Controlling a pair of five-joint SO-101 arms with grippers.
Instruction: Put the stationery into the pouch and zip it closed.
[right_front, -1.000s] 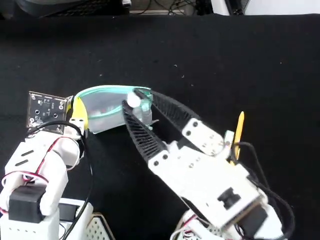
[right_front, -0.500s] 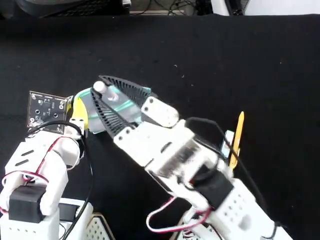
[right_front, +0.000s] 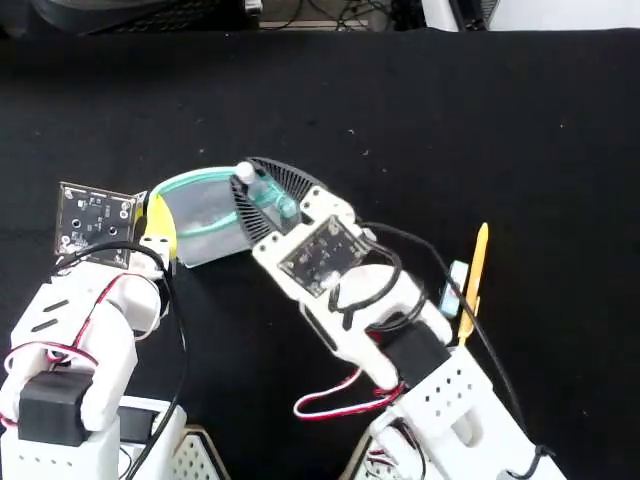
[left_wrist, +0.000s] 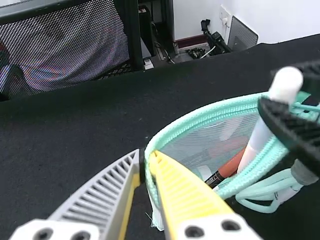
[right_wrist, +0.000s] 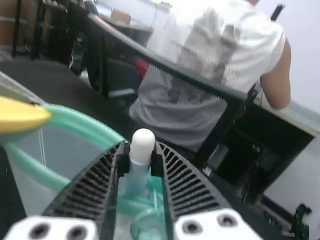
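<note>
Pouch (right_front: 200, 218): mint-edged, with mesh walls, is lying on the black counter (right_front: 450, 120). Its mouth is gaping open, and the zip edge is forming a loop in the left wrist view.

White-capped pen (right_wrist: 141, 144): is standing nearly upright at the far end of the pouch from the left arm. The cap is sticking up above the pouch's rim. The barrel is passing down behind the rim into the mesh body. The lower tip is hidden.

Right hand (right_front: 250, 185): is hanging over that same end of the pouch. Its two black ribbed fingers are clamped on the white-capped pen just below the cap, one on each side.

Left hand (left_wrist: 146, 164): is working at the opposite end of the pouch. Its grey finger and yellow finger are pinched together on the pouch's edge, with the mint rim sitting between the tips.

Orange pen (left_wrist: 229, 169): is lying inside the pouch and showing through the mesh, with its dark tip pointing toward the left hand's end. Pale shapes are lying near it in the pouch, but I cannot tell what they are.

Yellow pen (right_front: 474, 275): is lying on the counter outside the pouch, well apart from it, beyond the right arm. A small pale-blue item (right_front: 456, 283) is sitting just beside it, partly hidden by the arm's cable. I cannot identify it.
</note>
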